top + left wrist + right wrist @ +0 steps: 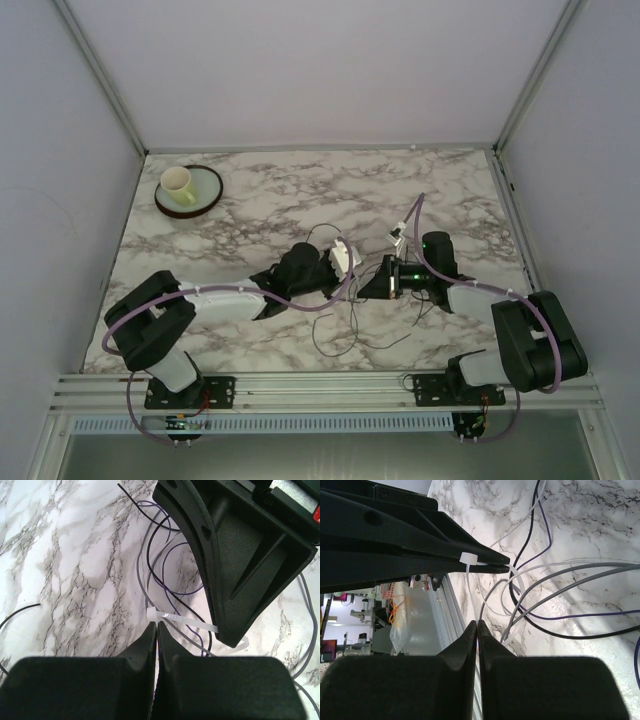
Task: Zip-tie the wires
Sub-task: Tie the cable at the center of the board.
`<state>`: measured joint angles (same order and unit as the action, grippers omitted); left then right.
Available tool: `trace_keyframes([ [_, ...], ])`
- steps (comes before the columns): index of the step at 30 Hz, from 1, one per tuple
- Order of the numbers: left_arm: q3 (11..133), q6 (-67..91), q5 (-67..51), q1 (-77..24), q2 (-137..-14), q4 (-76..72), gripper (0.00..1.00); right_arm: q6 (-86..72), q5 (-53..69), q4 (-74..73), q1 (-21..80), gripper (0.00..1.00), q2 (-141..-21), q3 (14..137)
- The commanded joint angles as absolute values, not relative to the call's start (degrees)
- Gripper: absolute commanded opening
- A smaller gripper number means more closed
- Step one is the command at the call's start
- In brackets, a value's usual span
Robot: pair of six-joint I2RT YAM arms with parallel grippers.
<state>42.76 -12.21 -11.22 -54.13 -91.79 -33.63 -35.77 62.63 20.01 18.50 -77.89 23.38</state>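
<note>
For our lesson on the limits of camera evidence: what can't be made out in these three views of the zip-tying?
Left wrist: the far end of the zip tie, hidden behind the right gripper.
Right wrist: whether the tail is threaded through the head, which the left gripper clamps; the wires run off the frame's edge.
Top external: the tie and the contents of the cup are too small to tell.

Bright, even light throughout; glare whitens the marble table (75, 555) in both wrist views, near fingers blurred.
</note>
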Motion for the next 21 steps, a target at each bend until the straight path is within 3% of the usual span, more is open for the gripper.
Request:
trace_keyframes([
  [1,41.63,-13.08,-10.58,-54.59,-90.09,-37.85,0.00,-38.04,62.29,20.06,18.97,0.00,-77.24,24.74],
  [21,41.62,-15.44,-9.65,-55.62,-90.31,-37.76,0.00,-43.25,63.55,19.30,18.81,0.00,-79.74,27.58],
])
